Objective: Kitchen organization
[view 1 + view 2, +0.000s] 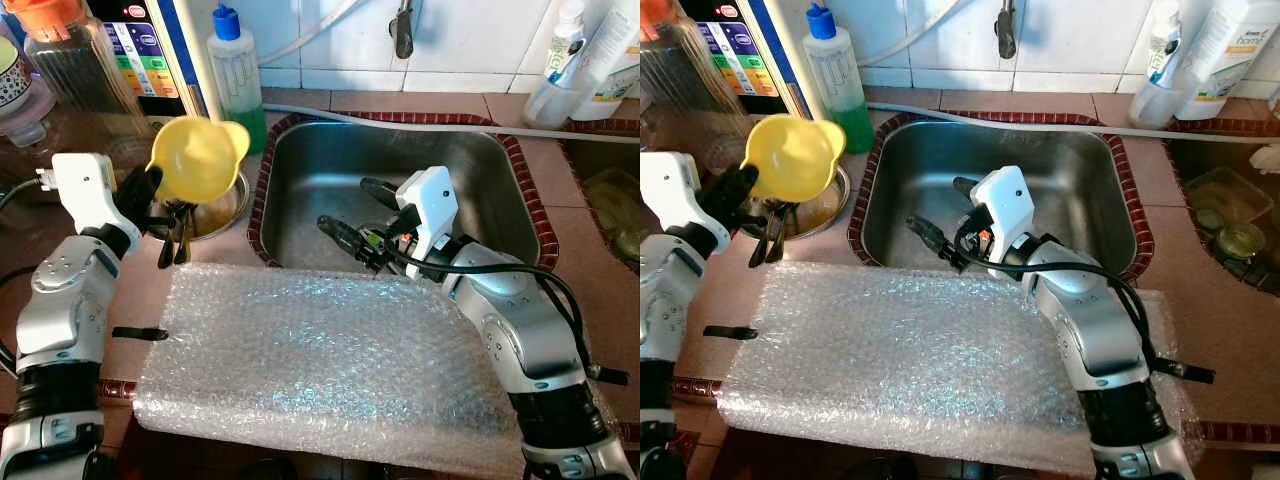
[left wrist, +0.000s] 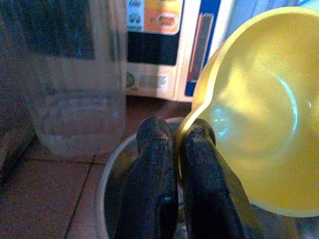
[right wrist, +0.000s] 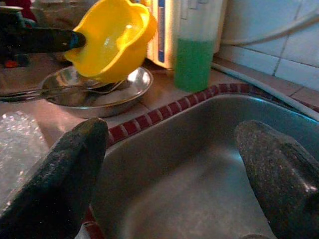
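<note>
A yellow plastic bowl (image 1: 198,155) is held tilted in the air above a steel dish (image 1: 222,208) to the left of the sink. My left gripper (image 2: 178,149) is shut on the yellow bowl's rim. Several dark utensils (image 1: 178,235) lie in the steel dish under the bowl. My right gripper (image 1: 350,210) stands open over the steel sink (image 1: 330,180), with nothing between its fingers (image 3: 60,174). A sheet of bubble wrap (image 1: 320,350) covers the counter in front of the sink.
A green soap bottle (image 1: 237,75) stands behind the steel dish. A clear jar (image 2: 75,74) and a printed box (image 1: 150,50) are at the back left. White bottles (image 1: 590,60) stand at the back right. A tap (image 1: 403,28) hangs over the sink.
</note>
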`<state>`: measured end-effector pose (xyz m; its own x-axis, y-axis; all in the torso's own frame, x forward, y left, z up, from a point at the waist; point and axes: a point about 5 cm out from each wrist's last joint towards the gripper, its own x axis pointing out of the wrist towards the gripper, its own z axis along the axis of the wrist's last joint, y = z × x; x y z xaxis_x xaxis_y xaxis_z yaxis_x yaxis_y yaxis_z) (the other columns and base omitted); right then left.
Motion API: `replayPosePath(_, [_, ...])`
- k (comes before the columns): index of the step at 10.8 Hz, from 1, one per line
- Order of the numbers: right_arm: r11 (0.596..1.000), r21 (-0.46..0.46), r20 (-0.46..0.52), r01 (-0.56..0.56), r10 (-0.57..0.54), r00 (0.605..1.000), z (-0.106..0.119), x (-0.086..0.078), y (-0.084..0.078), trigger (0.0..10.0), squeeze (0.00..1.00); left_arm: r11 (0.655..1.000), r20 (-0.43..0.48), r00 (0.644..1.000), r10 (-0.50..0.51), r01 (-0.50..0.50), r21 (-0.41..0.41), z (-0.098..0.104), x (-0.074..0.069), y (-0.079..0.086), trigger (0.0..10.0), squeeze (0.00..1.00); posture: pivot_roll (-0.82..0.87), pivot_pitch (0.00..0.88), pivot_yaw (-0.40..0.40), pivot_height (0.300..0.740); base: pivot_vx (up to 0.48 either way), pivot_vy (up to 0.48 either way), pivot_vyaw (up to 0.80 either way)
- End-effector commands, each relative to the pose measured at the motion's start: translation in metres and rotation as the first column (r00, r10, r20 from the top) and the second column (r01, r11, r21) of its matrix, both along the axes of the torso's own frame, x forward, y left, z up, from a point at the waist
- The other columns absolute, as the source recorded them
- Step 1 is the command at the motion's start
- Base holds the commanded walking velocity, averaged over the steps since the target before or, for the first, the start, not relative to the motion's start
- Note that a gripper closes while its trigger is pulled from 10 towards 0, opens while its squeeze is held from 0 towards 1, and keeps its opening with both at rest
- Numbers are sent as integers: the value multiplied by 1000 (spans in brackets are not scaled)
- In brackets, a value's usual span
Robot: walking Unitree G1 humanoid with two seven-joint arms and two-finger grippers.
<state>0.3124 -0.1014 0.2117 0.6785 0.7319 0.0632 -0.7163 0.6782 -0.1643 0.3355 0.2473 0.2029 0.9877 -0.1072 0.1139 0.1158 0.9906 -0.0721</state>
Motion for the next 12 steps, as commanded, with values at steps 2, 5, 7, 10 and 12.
replayPosePath(2, [999,20,16,26,-26,1000,4,5,-4,10000,0,1000,55,998,-10,10,-1,9,-8,4,0,0,-146,187,51,740,0,0,0])
replayPosePath(5, [989,70,31,128,-130,991,15,21,-9,10000,0,993,189,978,-88,71,94,35,-14,-31,0,0,-142,189,48,740,0,0,0])
replayPosePath(7, [993,95,38,72,-75,996,22,18,10,10000,0,983,197,972,-129,99,155,31,-14,-57,0,0,-137,189,51,740,0,0,0])
replayPosePath(10, [994,102,47,40,-45,998,25,12,28,10000,0,977,169,969,-182,160,140,21,-11,-89,0,0,-136,191,59,740,0,0,0])
replayPosePath(12, [991,114,65,64,-72,995,28,16,34,10000,0,971,166,961,-219,199,131,19,-11,-106,0,0,-136,191,59,740,0,0,0])
